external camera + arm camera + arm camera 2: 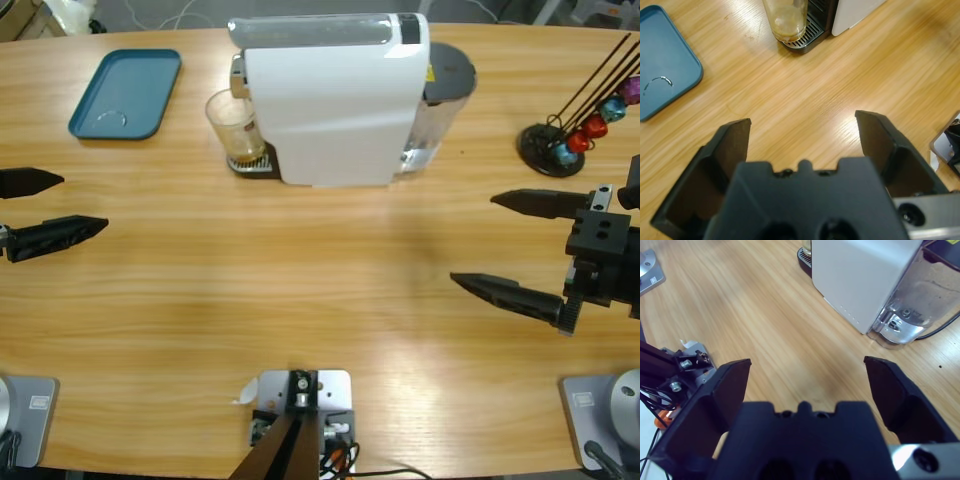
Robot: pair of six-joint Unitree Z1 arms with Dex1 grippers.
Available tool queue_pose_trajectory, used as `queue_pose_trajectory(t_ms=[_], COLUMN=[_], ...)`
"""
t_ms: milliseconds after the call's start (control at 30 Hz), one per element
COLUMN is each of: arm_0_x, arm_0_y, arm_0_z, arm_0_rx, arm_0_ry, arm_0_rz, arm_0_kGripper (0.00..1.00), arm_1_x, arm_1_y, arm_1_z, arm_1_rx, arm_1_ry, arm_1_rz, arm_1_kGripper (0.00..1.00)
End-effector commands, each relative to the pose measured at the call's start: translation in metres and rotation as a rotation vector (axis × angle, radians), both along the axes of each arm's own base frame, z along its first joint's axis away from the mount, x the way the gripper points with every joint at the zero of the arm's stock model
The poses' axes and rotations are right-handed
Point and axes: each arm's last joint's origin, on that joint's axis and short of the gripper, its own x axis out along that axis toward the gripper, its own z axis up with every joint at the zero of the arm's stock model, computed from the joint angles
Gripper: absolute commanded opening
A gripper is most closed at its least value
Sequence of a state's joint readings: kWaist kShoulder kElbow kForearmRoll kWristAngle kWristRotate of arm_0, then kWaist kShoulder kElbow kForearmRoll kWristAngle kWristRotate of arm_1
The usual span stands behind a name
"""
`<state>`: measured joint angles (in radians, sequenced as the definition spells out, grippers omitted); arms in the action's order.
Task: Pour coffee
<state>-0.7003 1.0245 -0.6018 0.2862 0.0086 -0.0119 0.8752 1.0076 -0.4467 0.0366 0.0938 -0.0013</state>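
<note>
Long wooden table (pixel 300 290), glare patches

Bystanders on the counter
A blue tray (pixel 125 95) lies near the far left corner; a rack of capsules (pixel 585 125) stands at the right edge.

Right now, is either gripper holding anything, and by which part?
Nothing is held. The left gripper and right gripper are both open over bare wooden table; the small clear glass tumbler stands untouched.

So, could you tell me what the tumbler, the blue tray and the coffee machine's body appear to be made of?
The tumbler looks like clear glass: the drip grille and a thin pale brown layer show through it. The blue tray seems matte plastic, with rounded moulded edges and a soft sheen. The coffee machine's body appears to be smooth white plastic, uniform and lightly glossy; its water tank looks like clear plastic.
</note>
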Motion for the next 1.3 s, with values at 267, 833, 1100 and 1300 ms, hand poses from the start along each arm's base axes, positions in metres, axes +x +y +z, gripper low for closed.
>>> queue_pose_trajectory(t_ms=[267,833,1100,1300], arm_0_x=[-0.001,0.000,-0.008,-0.013], arm_0_y=[0.000,-0.001,0.004,0.004], arm_0_z=[-0.007,-0.006,-0.004,-0.002], arm_0_rx=[0.007,0.007,-0.037,-0.077], arm_0_ry=[0.023,0.024,0.009,0.022], arm_0_rz=[-0.007,-0.006,-0.025,-0.069], arm_0_kGripper=[0.908,0.908,0.895,0.827], arm_1_x=[0.000,0.001,0.001,0.000], arm_1_y=[0.003,0.004,0.004,0.004], arm_1_z=[-0.006,-0.006,-0.006,-0.006], arm_1_rx=[-0.020,-0.022,-0.022,-0.021], arm_1_ry=[0.021,0.024,0.024,0.024], arm_1_rz=[0.032,0.033,0.033,0.035], arm_1_kGripper=[1.000,1.000,1.000,1.000])
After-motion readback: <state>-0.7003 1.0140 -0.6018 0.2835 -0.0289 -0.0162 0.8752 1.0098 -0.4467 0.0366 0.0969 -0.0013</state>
